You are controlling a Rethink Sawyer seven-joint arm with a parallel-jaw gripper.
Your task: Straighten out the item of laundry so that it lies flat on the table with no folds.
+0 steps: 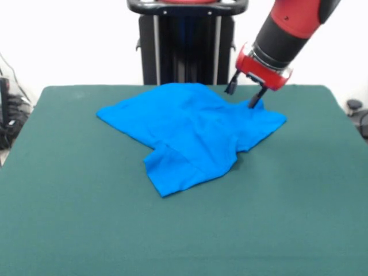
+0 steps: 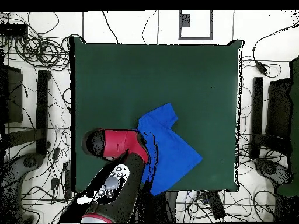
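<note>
The bright blue T-shirt lies crumpled on the far middle of the dark green table. A sleeve is folded over at its near edge and wrinkles run across its body. My gripper hangs open over the shirt's far right corner. Both fingertips are still above the cloth, with nothing between them. In the overhead view the shirt lies near the table's bottom edge. There my red arm covers its left side and hides the gripper.
The black pedestal stands behind the table's far edge. Cables and dark equipment lie on the floor around the table. Bare green felt lies in front of and beside the shirt.
</note>
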